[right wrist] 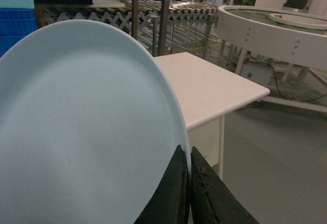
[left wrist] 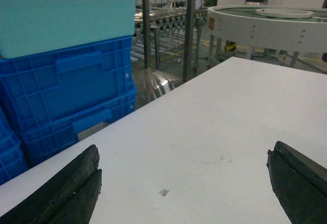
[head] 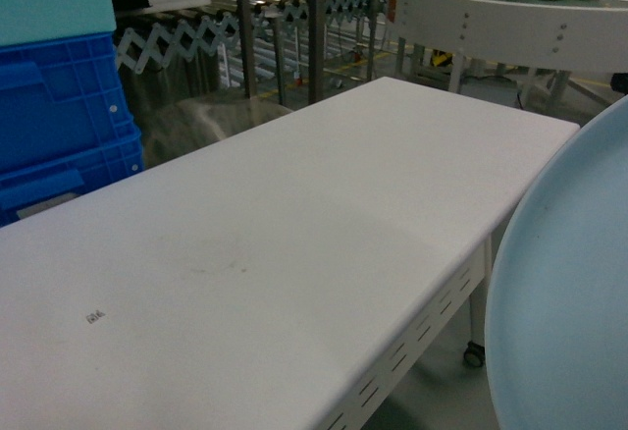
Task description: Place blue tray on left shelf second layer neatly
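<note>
**Blue tray held at its rim beside the white table**

The right gripper (right wrist: 188,183) is closed on the rim of the blue tray (right wrist: 87,127), its two dark fingers (right wrist: 173,193) pinching the edge from both sides. The tray stands tilted up in the wrist view, its pale inner face filling most of the left half of that picture. In the head view only a curved slice of it shows at the lower right (head: 569,293), off the table's right edge and in front of it; the gripper itself is out of that frame.

The left gripper (left wrist: 184,183) hangs over the white table (head: 294,243) with its jaws spread wide and nothing between them. Only the dark finger ends show, at the bottom corners of its wrist view.

On the table's far left stand deep blue crates (left wrist: 66,91) stacked one on another, with a turquoise slab or box (left wrist: 61,19) on top. Steel uprights (head: 316,27) rise just behind the table's far end, with an extendable roller conveyor (head: 196,32) beyond them. A round white platform (head: 510,13) sits at the upper right.

Whether those uprights belong to the left shelf cannot be told; no shelf levels are plainly seen. The tray's lower part is cut off in both views.
</note>
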Controlling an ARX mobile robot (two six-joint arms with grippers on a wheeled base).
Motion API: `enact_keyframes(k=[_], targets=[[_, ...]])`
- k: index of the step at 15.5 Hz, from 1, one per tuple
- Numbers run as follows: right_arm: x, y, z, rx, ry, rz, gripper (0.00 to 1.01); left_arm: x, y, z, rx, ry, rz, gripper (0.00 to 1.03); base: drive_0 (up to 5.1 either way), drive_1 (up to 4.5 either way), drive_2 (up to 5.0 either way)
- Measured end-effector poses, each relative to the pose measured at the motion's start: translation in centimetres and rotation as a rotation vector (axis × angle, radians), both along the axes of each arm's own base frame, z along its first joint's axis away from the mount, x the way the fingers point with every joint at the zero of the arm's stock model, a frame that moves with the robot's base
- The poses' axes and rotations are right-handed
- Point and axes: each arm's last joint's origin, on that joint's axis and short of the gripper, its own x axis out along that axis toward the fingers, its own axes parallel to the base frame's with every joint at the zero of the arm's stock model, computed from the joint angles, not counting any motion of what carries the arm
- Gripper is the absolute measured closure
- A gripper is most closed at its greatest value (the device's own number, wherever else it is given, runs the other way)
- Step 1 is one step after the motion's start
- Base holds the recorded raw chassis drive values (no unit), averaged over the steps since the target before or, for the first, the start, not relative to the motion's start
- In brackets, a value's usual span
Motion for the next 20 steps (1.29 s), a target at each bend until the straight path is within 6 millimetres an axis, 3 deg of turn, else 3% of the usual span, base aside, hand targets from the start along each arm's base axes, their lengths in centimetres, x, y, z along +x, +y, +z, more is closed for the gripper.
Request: enact_keyframes(k=[20], targets=[[0.00, 0.00, -0.03, 0.000, 0.001, -0.001, 0.99, 0.00, 0.00, 0.00, 0.000, 0.000, 0.000, 0.05, -1.6, -1.63, -1.6]])
